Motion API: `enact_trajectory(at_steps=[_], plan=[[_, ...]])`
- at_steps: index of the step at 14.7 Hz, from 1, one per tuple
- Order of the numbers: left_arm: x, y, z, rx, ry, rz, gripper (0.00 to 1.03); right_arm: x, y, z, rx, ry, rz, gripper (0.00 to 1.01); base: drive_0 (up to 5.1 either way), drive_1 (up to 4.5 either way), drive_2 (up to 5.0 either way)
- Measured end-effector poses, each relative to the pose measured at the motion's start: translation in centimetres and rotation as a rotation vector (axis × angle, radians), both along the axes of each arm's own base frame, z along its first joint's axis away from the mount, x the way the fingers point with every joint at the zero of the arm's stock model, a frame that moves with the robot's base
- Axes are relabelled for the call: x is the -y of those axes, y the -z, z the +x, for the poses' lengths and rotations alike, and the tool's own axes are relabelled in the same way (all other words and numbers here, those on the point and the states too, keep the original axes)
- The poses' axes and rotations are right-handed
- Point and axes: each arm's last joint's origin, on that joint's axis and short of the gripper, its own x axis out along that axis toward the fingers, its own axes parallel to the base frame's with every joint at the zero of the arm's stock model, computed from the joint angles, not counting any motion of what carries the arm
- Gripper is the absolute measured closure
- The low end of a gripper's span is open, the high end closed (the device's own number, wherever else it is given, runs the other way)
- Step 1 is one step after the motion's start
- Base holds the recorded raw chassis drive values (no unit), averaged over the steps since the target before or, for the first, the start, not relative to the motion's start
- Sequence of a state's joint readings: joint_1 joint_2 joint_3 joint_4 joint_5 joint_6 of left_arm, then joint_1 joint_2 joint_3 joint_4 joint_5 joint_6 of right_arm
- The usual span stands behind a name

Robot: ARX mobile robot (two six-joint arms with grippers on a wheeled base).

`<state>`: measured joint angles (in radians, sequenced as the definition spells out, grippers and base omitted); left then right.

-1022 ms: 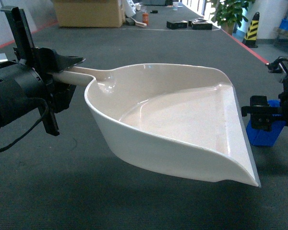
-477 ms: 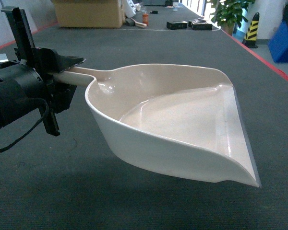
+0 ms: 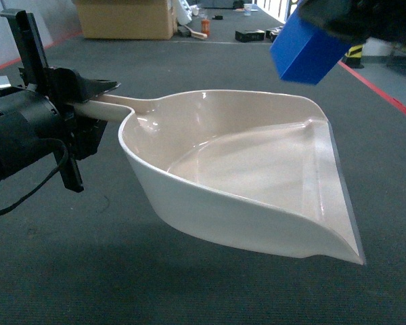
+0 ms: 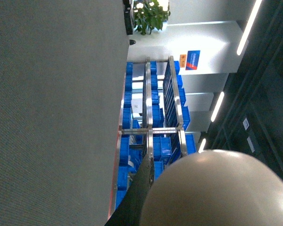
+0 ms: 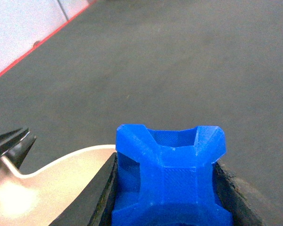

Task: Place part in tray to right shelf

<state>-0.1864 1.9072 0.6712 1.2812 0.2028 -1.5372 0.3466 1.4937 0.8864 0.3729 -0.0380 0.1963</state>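
While the left gripper (image 3: 88,101) holds the tray (image 3: 243,169) by its handle, fingers (image 3: 95,86) clamped on the straight cream handle, the scoop hangs clear of the grey table top (image 3: 88,271) with its wide flat lip toward the right of the head view.

Tray: cream-white glossy plastic, dustpan form, deep curved back wall, flat inner floor with a raised step line, thin grey strip along the lip edge. Nothing lies inside it.

Part (image 3: 306,49): bright-blue plastic block, boxy, flat matte faces. Head view shows it in the air above the tray's far right rim, tilted, upper end hidden by the dark right gripper (image 3: 345,20). Right wrist view shows the part (image 5: 170,181) end-on: a recessed pocket at the top, chamfered corners, a square textured panel in the middle. Black fingers (image 5: 101,197) press against both its sides, so the right gripper is clamped on it. Below it, the tray rim and handle root (image 5: 52,179) are visible.

Left wrist view: rounded cream tray handle (image 4: 212,188) close to the lens; beyond, steel racks with blue crates (image 4: 153,117), a potted plant (image 4: 151,14).
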Motion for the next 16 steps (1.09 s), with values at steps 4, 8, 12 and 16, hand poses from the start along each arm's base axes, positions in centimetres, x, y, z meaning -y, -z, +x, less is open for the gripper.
enact_trajectory(at_steps=[4,8,12,16], plan=[[0.0,0.0,0.0,-0.001,0.000,0.000,0.90,-2.2,1.8,0.6,-0.187,-0.138,0.187,0.40,0.0,0.00,0.0],[0.0,0.0,0.0,0.004,-0.001,0.012,0.90,2.9,-2.4,-3.8,0.039,-0.012,0.227,0.04,0.0,0.00,0.0],[0.0,0.0,0.0,0.006,-0.001,0.014,0.90,6.8,0.6,-7.7,0.258,0.349,-0.053,0.25,0.0,0.00,0.0],[0.0,0.0,0.0,0.005,-0.001,0.016,0.90,9.1,4.2,-11.8,0.264,0.365,-0.145,0.78,0.0,0.00,0.0]])
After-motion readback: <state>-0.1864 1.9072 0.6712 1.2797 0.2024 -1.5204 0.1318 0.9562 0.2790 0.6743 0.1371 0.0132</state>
